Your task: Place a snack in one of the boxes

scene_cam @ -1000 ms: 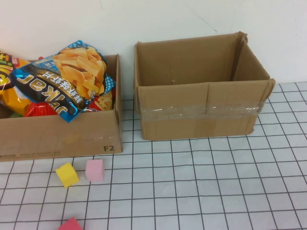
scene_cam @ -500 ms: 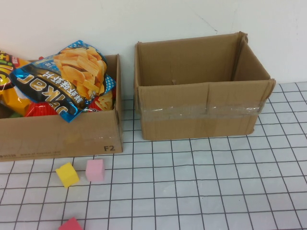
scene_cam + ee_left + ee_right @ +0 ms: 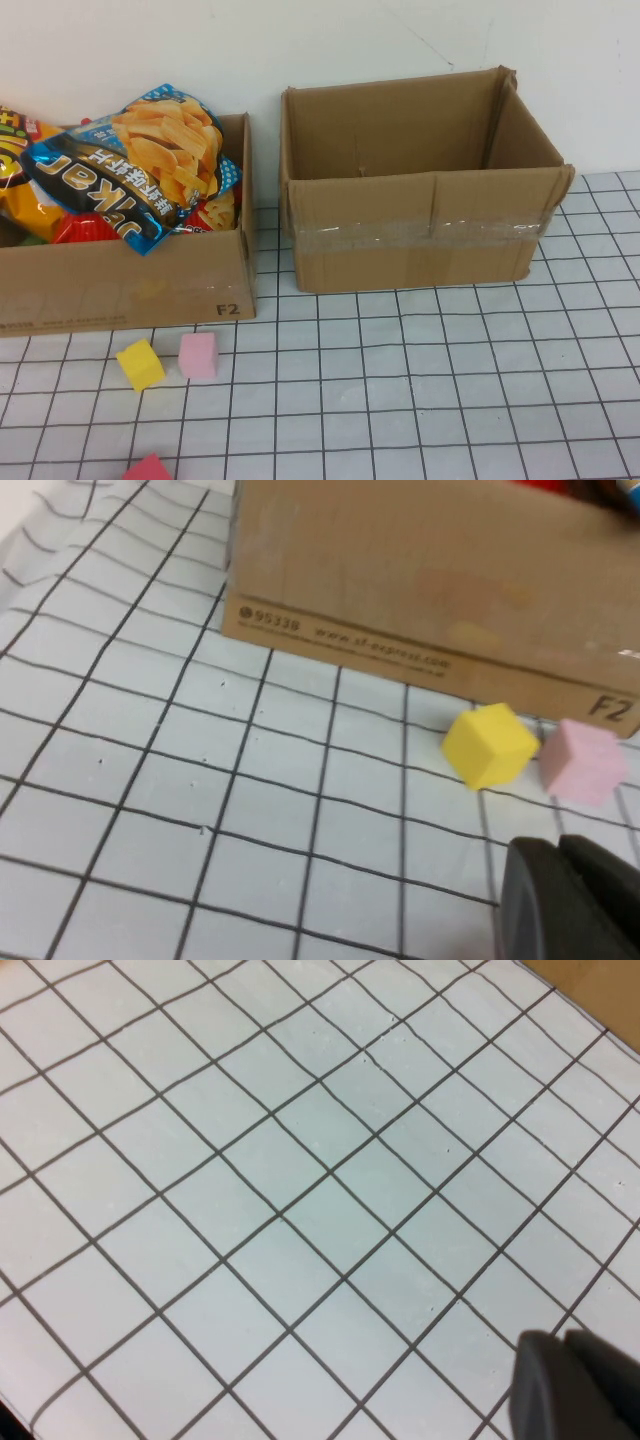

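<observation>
**Two boxes, three blocks, snacks piled in one**

You see two boxes on the table [image 3: 450,400]. The left box [image 3: 120,285] holds the snack bags [image 3: 130,170], partly cut off. The right box [image 3: 420,190] looks bare inside. A yellow block [image 3: 139,364], a pink block [image 3: 197,355] and a half-cut red block [image 3: 148,468] lie nearby. The left claw [image 3: 570,900] and right claw [image 3: 575,1385] hover over the table; both are closed and empty.

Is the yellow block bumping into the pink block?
Apart. The high view shows grid floor between the yellow block and the pink block. The left tool and right tool each sit at their wrist view's edge.
</observation>
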`<state>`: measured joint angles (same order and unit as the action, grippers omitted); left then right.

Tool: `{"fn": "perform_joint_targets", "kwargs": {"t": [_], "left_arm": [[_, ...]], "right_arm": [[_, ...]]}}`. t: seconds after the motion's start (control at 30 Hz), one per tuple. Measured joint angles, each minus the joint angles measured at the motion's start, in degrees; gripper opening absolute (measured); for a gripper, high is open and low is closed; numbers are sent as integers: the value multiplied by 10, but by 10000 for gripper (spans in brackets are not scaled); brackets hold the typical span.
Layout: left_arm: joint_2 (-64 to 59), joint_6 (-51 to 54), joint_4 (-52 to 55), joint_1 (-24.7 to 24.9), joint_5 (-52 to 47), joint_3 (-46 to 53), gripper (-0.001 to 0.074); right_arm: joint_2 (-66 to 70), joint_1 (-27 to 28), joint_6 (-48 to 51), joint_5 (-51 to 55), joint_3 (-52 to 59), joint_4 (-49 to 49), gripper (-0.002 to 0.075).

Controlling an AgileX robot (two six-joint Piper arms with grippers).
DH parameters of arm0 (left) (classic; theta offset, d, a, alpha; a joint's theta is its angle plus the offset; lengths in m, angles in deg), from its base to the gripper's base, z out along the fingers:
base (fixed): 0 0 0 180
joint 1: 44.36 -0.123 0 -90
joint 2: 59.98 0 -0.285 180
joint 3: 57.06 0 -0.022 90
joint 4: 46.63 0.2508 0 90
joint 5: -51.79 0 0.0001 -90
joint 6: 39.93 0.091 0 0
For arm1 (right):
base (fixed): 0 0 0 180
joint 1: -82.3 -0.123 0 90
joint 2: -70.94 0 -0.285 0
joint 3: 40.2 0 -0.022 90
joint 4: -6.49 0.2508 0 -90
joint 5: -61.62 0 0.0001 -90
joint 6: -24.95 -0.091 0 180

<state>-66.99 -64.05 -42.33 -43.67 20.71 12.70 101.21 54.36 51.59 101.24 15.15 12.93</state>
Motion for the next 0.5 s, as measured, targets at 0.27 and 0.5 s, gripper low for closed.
{"fn": "perform_joint_targets", "kwargs": {"t": [0.27, 0.5], "left_arm": [[0, 134, 32, -4, 136, 87, -1], [0, 167, -20, 13, 113, 86, -1]], "right_arm": [[0, 0, 0, 0, 0, 0, -1], [0, 0, 0, 0, 0, 0, -1]]}}
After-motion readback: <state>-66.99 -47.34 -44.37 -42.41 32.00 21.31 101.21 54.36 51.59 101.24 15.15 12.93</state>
